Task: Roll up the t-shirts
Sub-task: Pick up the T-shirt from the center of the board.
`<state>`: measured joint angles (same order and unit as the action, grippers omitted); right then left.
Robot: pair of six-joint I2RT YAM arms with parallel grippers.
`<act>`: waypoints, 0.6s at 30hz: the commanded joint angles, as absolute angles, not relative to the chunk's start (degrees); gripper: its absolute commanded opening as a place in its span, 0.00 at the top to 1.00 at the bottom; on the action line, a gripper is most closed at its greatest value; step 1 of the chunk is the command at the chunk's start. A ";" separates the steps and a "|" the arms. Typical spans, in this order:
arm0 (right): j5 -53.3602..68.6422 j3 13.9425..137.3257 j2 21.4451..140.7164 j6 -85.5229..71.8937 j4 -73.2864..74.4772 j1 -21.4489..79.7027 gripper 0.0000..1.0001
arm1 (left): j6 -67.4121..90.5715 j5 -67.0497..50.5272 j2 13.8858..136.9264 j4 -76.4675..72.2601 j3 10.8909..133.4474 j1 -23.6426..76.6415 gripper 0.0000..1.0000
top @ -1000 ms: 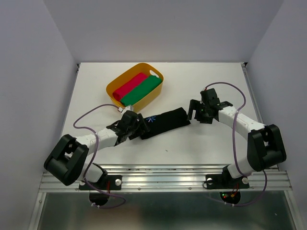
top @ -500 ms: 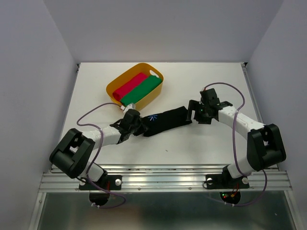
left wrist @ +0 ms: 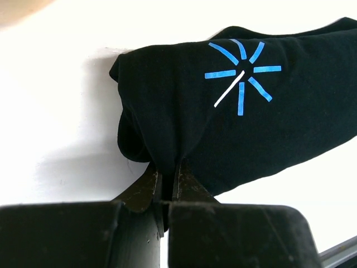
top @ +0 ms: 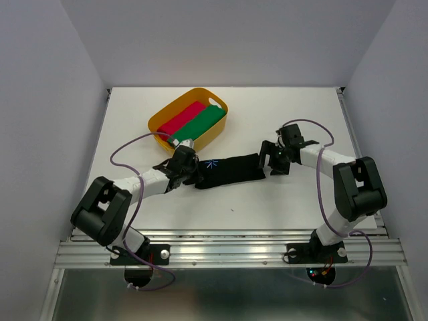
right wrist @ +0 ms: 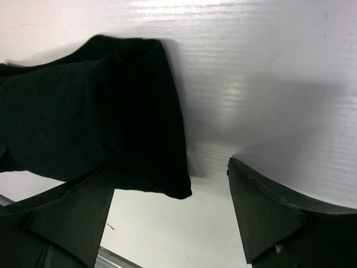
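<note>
Left gripper (left wrist: 166,180), pinched tight on a fold at the left end of the one black t-shirt (top: 231,170), centre frame. Right gripper (top: 271,160), jaws wide, straddles its right end. Both arms reach low, converging. Upper left: one tub (top: 153,127), one red roll (top: 180,119), one green roll (top: 200,125).

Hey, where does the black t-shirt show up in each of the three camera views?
Top external: black t-shirt lies mid-table between left gripper and right gripper.
Left wrist: it fills the upper centre and right, pinched in the shut jaws.
Right wrist: upper left, its end between the open fingers.
Shared landmark: white table in all; blue starburst print in top and left wrist.
</note>
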<state>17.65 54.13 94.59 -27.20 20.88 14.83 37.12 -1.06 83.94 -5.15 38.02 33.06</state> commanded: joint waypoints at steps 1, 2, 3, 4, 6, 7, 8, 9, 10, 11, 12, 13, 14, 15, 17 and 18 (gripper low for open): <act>20.74 54.67 96.32 -29.00 14.52 13.63 0.18 | 33.22 -2.63 85.69 -2.28 39.37 32.43 1.00; 21.00 54.06 96.59 -29.18 13.81 13.62 0.19 | 33.05 -3.07 85.87 -2.46 39.46 32.43 1.00; 21.61 53.70 96.94 -29.70 12.49 12.93 0.23 | 32.87 -3.16 86.30 -2.55 39.64 32.43 1.00; 22.14 53.27 97.29 -29.97 11.52 12.92 0.25 | 32.78 -3.08 86.40 -2.55 39.64 32.43 1.00; 23.02 51.77 98.17 -31.19 9.68 12.31 0.32 | 32.26 -3.34 87.01 -2.55 40.08 32.34 1.00; 23.29 51.59 98.96 -31.46 8.97 12.30 0.34 | 32.08 -3.51 87.10 -2.29 40.17 32.43 1.00; 23.55 51.50 99.40 -31.55 8.70 12.30 0.36 | 31.91 -3.60 87.53 -2.20 40.34 32.26 1.00; 23.82 51.24 99.75 -31.81 8.35 12.30 0.39 | 31.82 -3.69 87.71 -2.11 40.69 32.34 1.00; 24.69 50.89 100.02 -32.43 7.22 12.30 0.45 | 31.47 -3.95 87.89 -2.11 40.87 32.34 1.00; 25.05 50.54 100.63 -32.78 6.51 12.30 0.49 | 31.38 -4.04 88.15 -1.94 41.22 32.26 1.00; 25.31 50.19 100.90 -33.22 6.07 12.30 0.57 | 31.20 -3.96 88.24 -1.85 41.39 32.26 1.00; 26.18 50.10 101.25 -33.66 5.28 12.30 0.61 | 31.11 -4.04 88.42 -1.76 41.48 32.17 1.00; 26.63 50.10 102.12 -34.01 4.84 12.30 0.68 | 31.11 -4.04 88.68 -1.76 41.75 32.17 1.00; 27.67 50.01 102.30 -34.71 3.88 12.30 0.71 | 31.11 -4.22 88.94 -1.76 41.92 32.17 1.00; 29.08 50.10 102.66 -35.07 2.82 12.30 0.87 | 31.11 -4.48 89.21 -1.76 42.36 32.17 1.00; 29.70 50.10 102.66 -35.42 2.29 12.30 0.87 | 31.20 -4.66 89.21 -1.67 42.45 32.17 1.00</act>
